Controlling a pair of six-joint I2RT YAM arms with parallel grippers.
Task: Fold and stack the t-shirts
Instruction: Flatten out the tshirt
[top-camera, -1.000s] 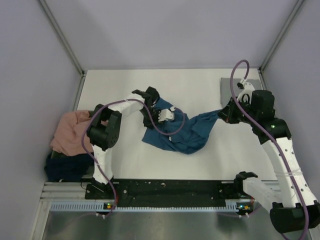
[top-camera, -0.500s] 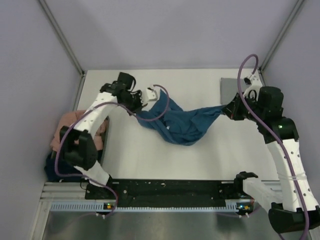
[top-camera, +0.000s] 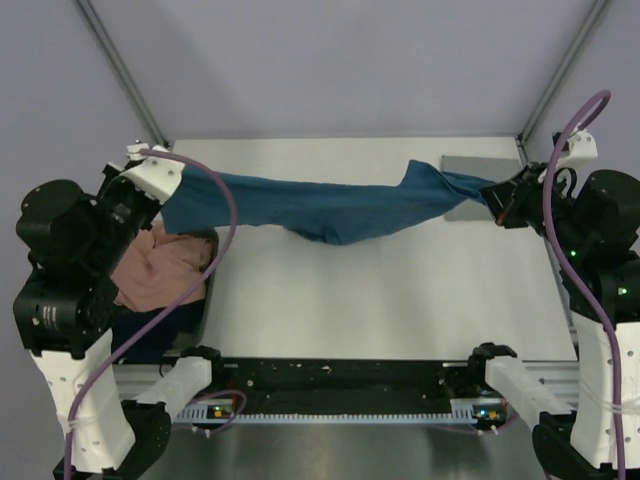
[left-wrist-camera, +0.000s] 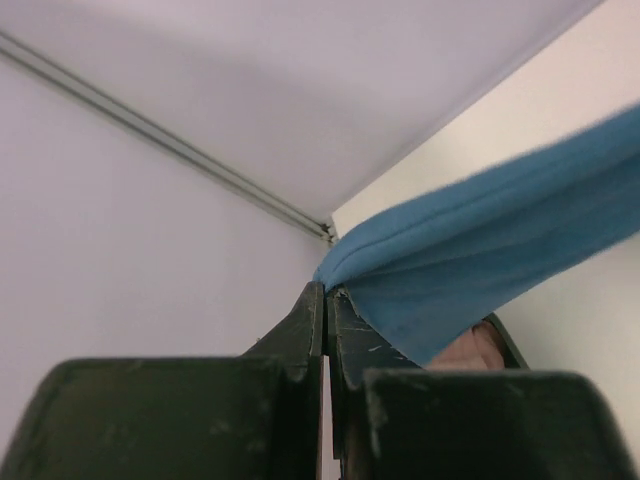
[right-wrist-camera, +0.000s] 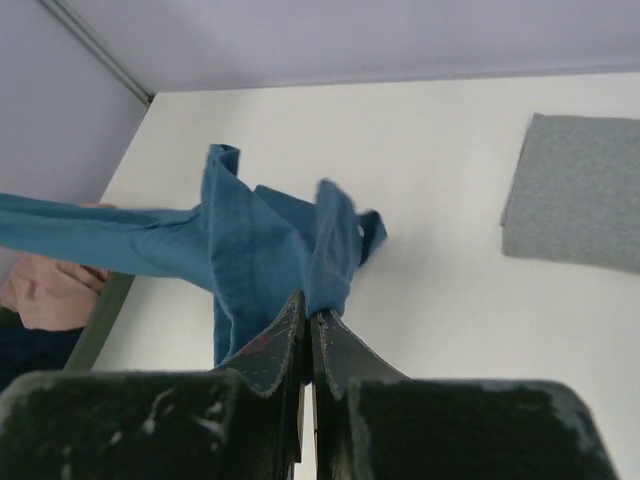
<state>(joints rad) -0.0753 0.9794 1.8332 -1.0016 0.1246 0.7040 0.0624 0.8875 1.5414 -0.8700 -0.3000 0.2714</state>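
Note:
The teal-blue t-shirt (top-camera: 330, 208) hangs stretched in the air across the table between both grippers. My left gripper (top-camera: 168, 205) is shut on its left end, high at the table's left edge; in the left wrist view the cloth (left-wrist-camera: 470, 270) runs out from the closed fingertips (left-wrist-camera: 327, 292). My right gripper (top-camera: 492, 194) is shut on its right end; in the right wrist view the shirt (right-wrist-camera: 260, 250) bunches at the closed tips (right-wrist-camera: 308, 312). The grey t-shirt (top-camera: 462, 178) lies folded at the back right, also in the right wrist view (right-wrist-camera: 575, 190). The salmon-pink t-shirt (top-camera: 160, 270) lies crumpled at the left on the dark navy one (top-camera: 155, 335).
The white table (top-camera: 380, 290) has side rails and grey walls around it. A dark bin edge (right-wrist-camera: 100, 320) borders the pile at the left. The arm bases stand on the black rail (top-camera: 340, 380) at the near edge.
Both arms have lifted and swung outward. The left gripper moved far left and the right gripper right, pulling the teal-blue shirt from a heap on the table into a taut band in the air.

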